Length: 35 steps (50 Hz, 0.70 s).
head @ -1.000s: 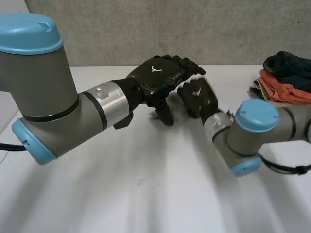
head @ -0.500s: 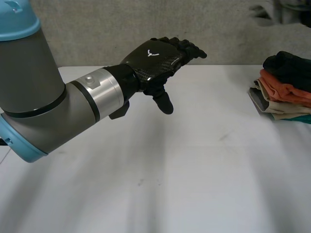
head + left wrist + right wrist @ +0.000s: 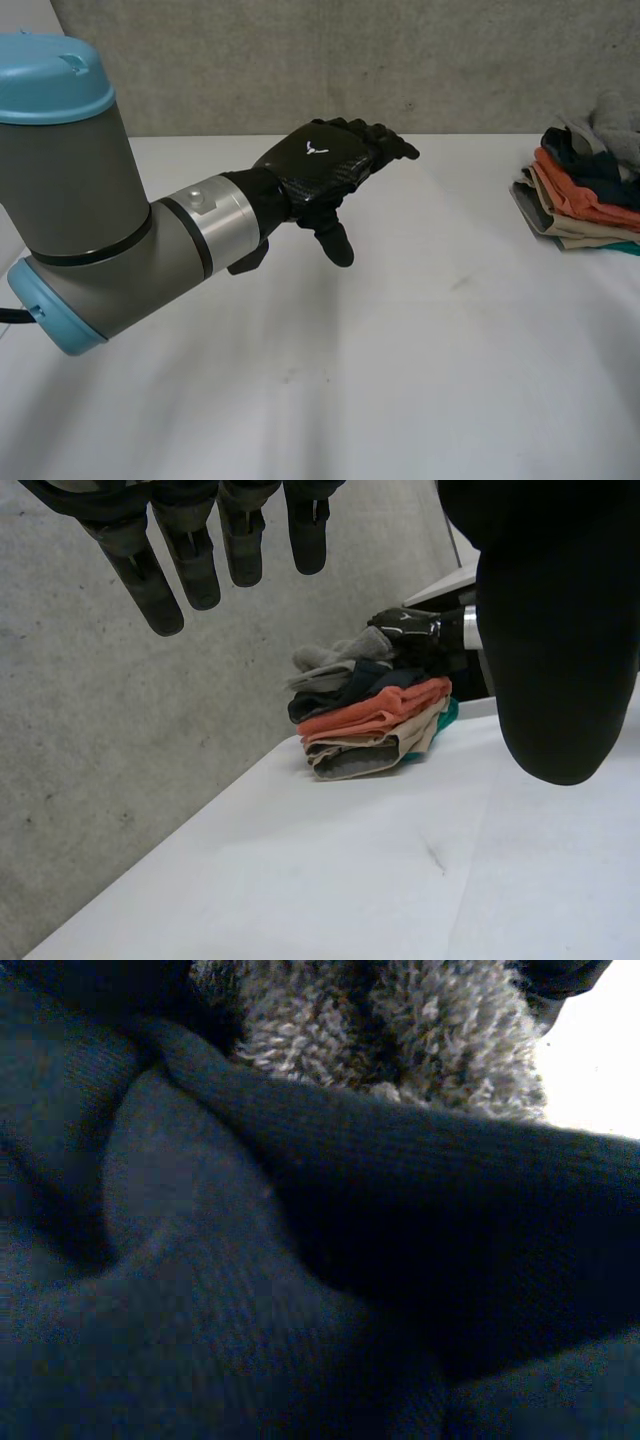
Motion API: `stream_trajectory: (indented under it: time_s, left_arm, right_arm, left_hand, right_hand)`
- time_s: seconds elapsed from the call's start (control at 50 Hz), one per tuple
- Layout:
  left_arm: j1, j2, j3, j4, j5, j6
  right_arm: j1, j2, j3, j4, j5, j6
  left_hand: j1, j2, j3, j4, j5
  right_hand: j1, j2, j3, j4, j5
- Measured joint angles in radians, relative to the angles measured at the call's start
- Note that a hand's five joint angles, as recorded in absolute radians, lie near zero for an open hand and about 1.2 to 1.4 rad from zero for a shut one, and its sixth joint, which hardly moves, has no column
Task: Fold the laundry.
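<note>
The left arm (image 3: 100,230) is stretched out over the white table (image 3: 400,360). The left hand (image 3: 325,165) is held above the table with its back turned up and is released: its fingers (image 3: 190,560) are kept straight and slightly spread, the thumb is pointed downward, and nothing is grasped. Well apart from this hand, out beyond its fingertips, the pile of laundry (image 3: 575,205) is stacked on the table. A teal piece (image 3: 622,247) is laid at the bottom, a beige piece (image 3: 570,225) and an orange piece (image 3: 590,190) are set above it, then a dark blue garment (image 3: 250,1290), and a grey towelling cloth (image 3: 615,115) is found on top. The right hand (image 3: 405,627) is placed at the top of the pile, against the grey towelling cloth; whether anything is grasped by it cannot be told.
</note>
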Motion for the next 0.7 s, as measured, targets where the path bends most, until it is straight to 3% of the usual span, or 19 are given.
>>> stream_trajectory:
  time_s: [0.06, 0.1, 0.14, 0.22, 0.3, 0.4, 0.58, 0.7]
  left_arm:
    - [-0.001, 0.004, -0.005, 0.0, -0.014, 0.0]
    - [-0.001, 0.007, -0.006, 0.0, -0.022, 0.0]
    - [-0.002, 0.011, -0.006, 0.0, -0.029, 0.0]
    - [-0.007, 0.018, -0.007, 0.0, -0.036, 0.0]
    - [-0.017, 0.029, -0.007, 0.0, -0.036, 0.001]
    - [-0.025, 0.052, -0.009, 0.001, -0.036, 0.0]
    - [-0.031, 0.093, -0.022, 0.001, -0.035, -0.005]
    - [-0.029, 0.121, -0.04, 0.002, -0.033, -0.006]
  right_arm:
    - [-0.005, 0.004, 0.01, 0.002, 0.002, -0.002]
    - [-0.006, -0.009, 0.028, 0.004, 0.007, -0.003]
    - [-0.006, -0.034, 0.053, 0.005, 0.017, -0.003]
    - [-0.004, -0.137, 0.141, 0.009, 0.055, -0.004]
    - [-0.002, -0.261, 0.241, 0.018, 0.087, -0.004]
    - [-0.001, -0.37, 0.317, 0.068, 0.097, -0.003]
    - [-0.02, -0.537, 0.405, 0.305, 0.098, -0.047]
    - [-0.108, -0.684, 0.503, 0.442, 0.107, -0.145]
  left_hand:
    - [0.0, 0.0, 0.0, 0.0, 0.0]
    - [0.0, 0.0, 0.0, 0.0, 0.0]
    - [0.0, 0.0, 0.0, 0.0, 0.0]
    - [0.0, 0.0, 0.0, 0.0, 0.0]
    - [0.0, 0.0, 0.0, 0.0, 0.0]
    - [0.0, 0.0, 0.0, 0.0, 0.0]
    - [0.0, 0.0, 0.0, 0.0, 0.0]
    - [0.0, 0.0, 0.0, 0.0, 0.0]
  right_hand:
    - [-0.002, -0.025, -0.035, -0.058, -0.022]
    - [-0.051, -0.244, -0.243, -0.272, -0.223]
    - [-0.352, -0.552, -0.556, -0.571, -0.449]
    - [-0.73, -0.904, -0.923, -0.955, -0.759]
    - [-0.74, -0.919, -0.949, -0.98, -0.91]
    - [-0.74, -0.919, -0.949, -0.98, -0.913]
    - [-0.74, -0.919, -0.949, -0.98, -0.913]
    - [-0.74, -0.919, -0.949, -0.98, -0.913]
